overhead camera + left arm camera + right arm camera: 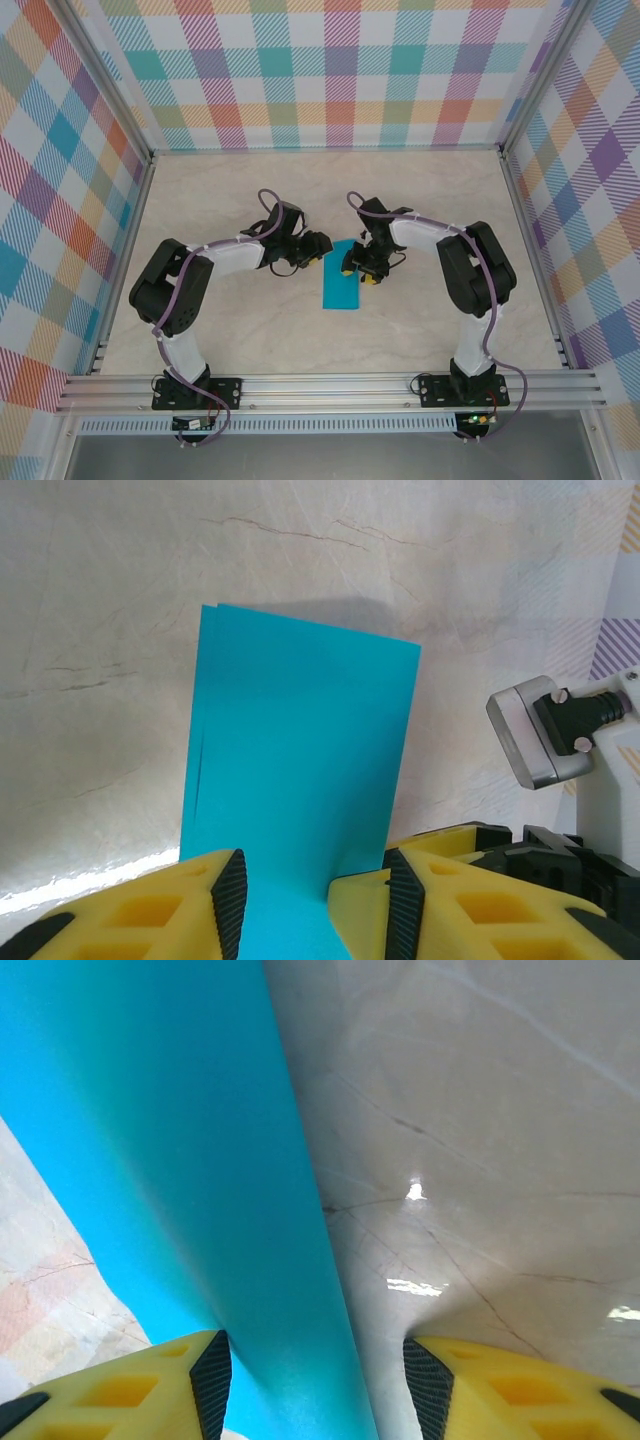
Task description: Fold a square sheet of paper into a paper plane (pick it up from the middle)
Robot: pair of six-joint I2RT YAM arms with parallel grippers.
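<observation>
Marble table point(200, 200): folded teal sheet point(300, 740) lies flat; left fingers point(150, 910), right fingers point(130, 1390) apart, straddling it.

The sheet of paper point(300, 740) is thin teal paper, matt and smooth. Under it the table point(480, 1160) has a pale marble-look top, smooth and half glossy, with small bright reflections just beside the sheet. The left gripper point(315, 900) has fingers point(140, 915) of matt yellow plastic with black ribbed pads point(229, 895) that look like rubber; the right gripper point(315, 1385) looks the same. Beside the sheet, a small housing point(530, 735) is brushed silver metal. Nearer than the sheet, the frame rails point(330, 385) are matt aluminium. Beyond the sheet, the walls point(340, 70) carry a matt checked print.
</observation>
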